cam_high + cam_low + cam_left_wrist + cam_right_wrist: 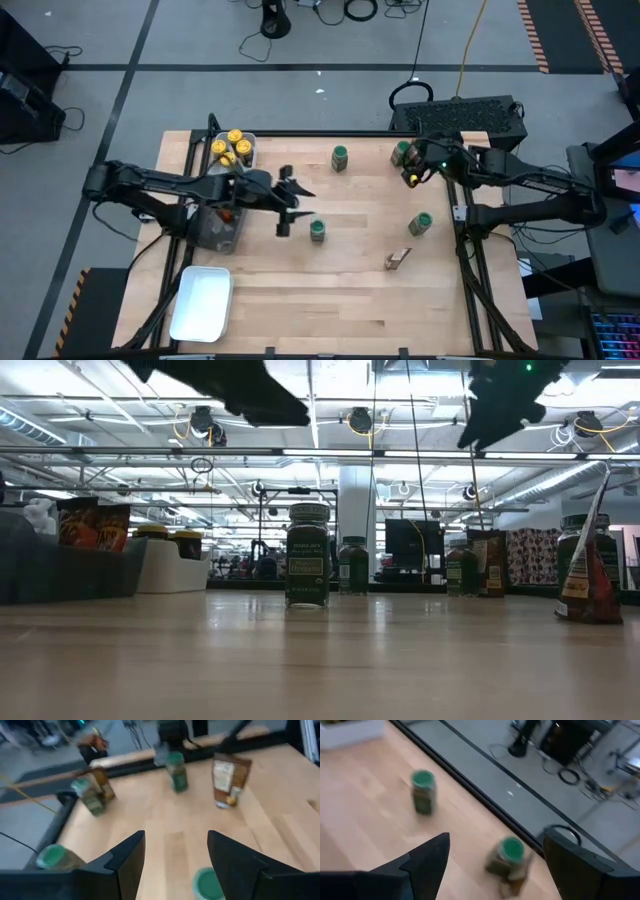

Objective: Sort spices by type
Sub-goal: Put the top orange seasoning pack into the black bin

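From above, a light tray on the desk's [340,290] left holds yellow-lidded jars [231,147] and the dark grey tray beside it orange packets — the low view shows those packets [92,523] upright behind its wall. A white tray [203,302] lies at the near left corner. Beyond the pale wood desk, a workshop with ceiling lights.

The left pincer [292,218], fingers apart and empty, hovers just beside a green-lidded jar [317,230]. The right pincer [409,172], also apart, hangs over a green-lidded jar by the far edge [401,152]. A brown packet [398,259] lies alone near the front.
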Controlling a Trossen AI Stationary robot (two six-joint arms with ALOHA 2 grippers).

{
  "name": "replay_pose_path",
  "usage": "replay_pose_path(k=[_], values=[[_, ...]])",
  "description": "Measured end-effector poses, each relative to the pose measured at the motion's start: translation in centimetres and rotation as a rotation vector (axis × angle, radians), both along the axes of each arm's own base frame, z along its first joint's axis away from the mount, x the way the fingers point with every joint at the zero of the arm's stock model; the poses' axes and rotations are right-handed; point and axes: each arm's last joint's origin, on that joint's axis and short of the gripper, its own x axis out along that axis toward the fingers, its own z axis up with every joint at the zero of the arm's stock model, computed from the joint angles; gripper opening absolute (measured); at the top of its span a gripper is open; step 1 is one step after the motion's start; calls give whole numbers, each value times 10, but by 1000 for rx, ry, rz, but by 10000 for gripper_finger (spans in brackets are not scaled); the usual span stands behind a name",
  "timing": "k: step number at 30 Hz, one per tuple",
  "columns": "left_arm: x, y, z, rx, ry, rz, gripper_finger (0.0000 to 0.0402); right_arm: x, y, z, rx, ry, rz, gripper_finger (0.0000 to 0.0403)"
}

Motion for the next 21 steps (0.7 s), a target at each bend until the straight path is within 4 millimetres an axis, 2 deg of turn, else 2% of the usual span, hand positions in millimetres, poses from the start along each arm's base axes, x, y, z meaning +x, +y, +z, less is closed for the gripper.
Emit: replay_pose_path(k=[5, 12, 17, 21], values=[[-31, 12, 10, 19, -147, 46, 219, -13, -13, -7, 29, 112, -80, 299], [-67, 25, 15, 81, -378, 94, 219, -23, -33, -11, 148, 104, -128, 299], [-78, 28, -4, 69, -367, 72, 219, -26, -52, -18, 218, 114, -178, 299], [-79, 30, -14, 114, -369, 83, 219, -23, -68, -35, 279, 129, -212, 299]])
